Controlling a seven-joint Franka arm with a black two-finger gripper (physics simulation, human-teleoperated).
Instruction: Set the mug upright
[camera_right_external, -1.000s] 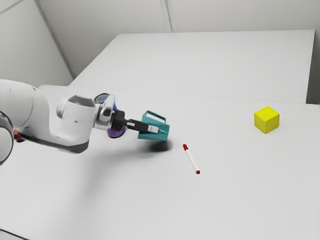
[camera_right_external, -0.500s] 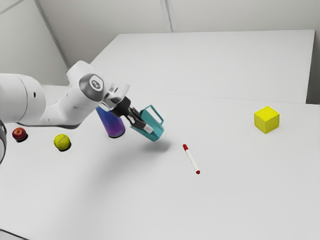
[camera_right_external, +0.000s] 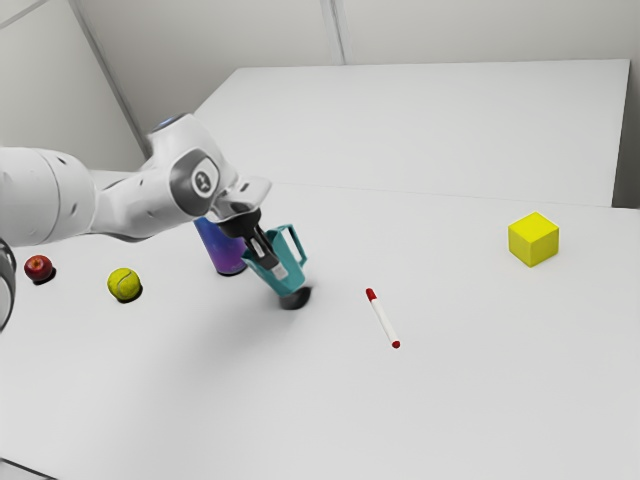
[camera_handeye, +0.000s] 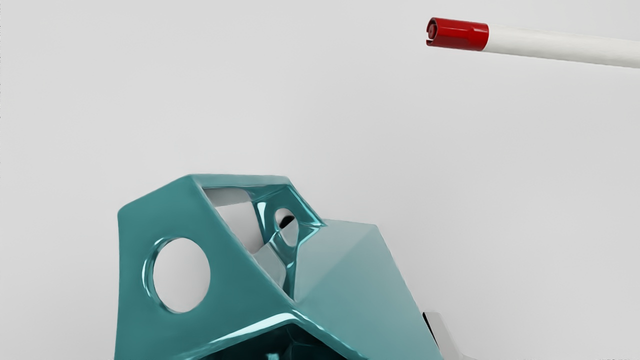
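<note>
As the exterior view shows, the gripper (camera_right_external: 277, 268) is clamped on the teal mug (camera_right_external: 290, 284), one finger lying along its side. The mug is tilted, base end lowest, mouth toward the hand; its handle (camera_right_external: 299, 243) faces the exterior view's right. A dark shadow lies directly below the base; contact with the table (camera_right_external: 450, 400) cannot be determined. Beyond the fingertips, toward the exterior view's right, a red-and-white marker (camera_right_external: 382, 318) lies near the gripper, and a yellow cube (camera_right_external: 533, 240) stands well apart. On the arm side of the gripper are a blue-purple bottle (camera_right_external: 228, 254), near the fingers, a tennis ball (camera_right_external: 124, 285) and, farther away, a red apple (camera_right_external: 38, 267).

In the wrist view, the mug sits at the gripper, handle projecting ahead of the fingertips. One finger is visible against its outer side. The marker lies ahead, apart from the mug.
</note>
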